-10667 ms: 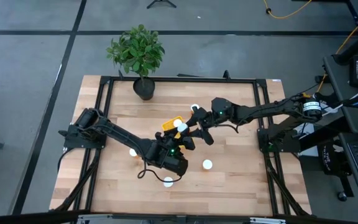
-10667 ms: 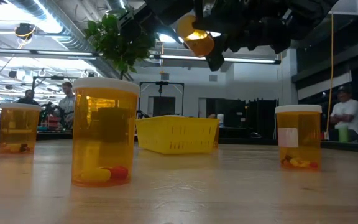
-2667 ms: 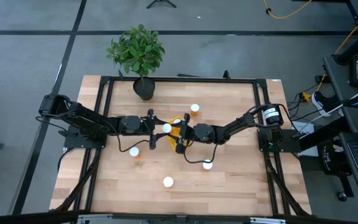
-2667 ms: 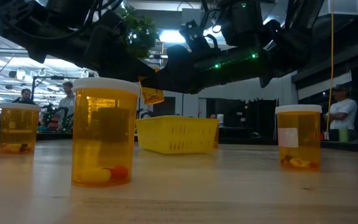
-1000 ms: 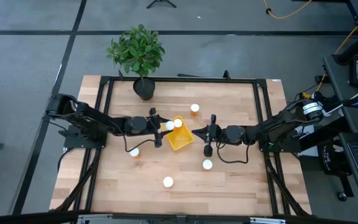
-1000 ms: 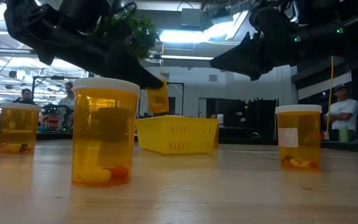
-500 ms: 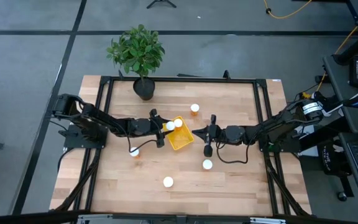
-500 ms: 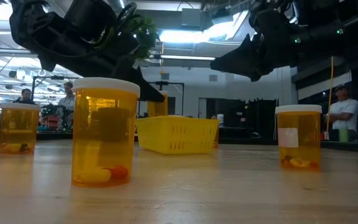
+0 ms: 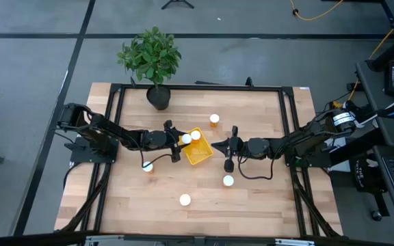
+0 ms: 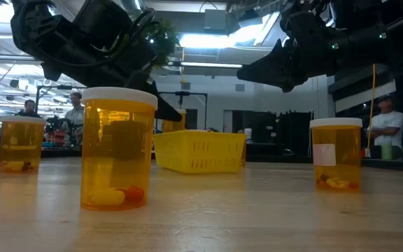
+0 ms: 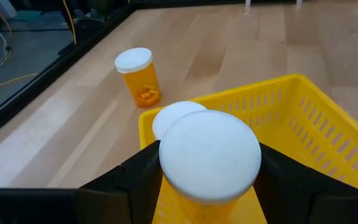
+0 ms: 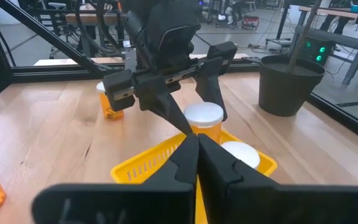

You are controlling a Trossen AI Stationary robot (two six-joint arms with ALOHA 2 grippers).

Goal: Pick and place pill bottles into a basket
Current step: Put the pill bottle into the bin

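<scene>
Left gripper [image 9: 177, 143], at the far-left edge of the small yellow slotted plastic basket [image 9: 200, 152], has lowered its white-capped orange pill bottle [image 11: 209, 163] into it beside one already there [image 9: 196, 135]; jaws still clamped on it. You're near release. Right gripper [image 9: 230, 152], pinched shut w/ nothing held, has backed off right of basket. 4 bottles remain outside.

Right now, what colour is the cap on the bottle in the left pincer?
White, on the bottle held by the left pincer over the basket; clearest in the left wrist view.
</scene>
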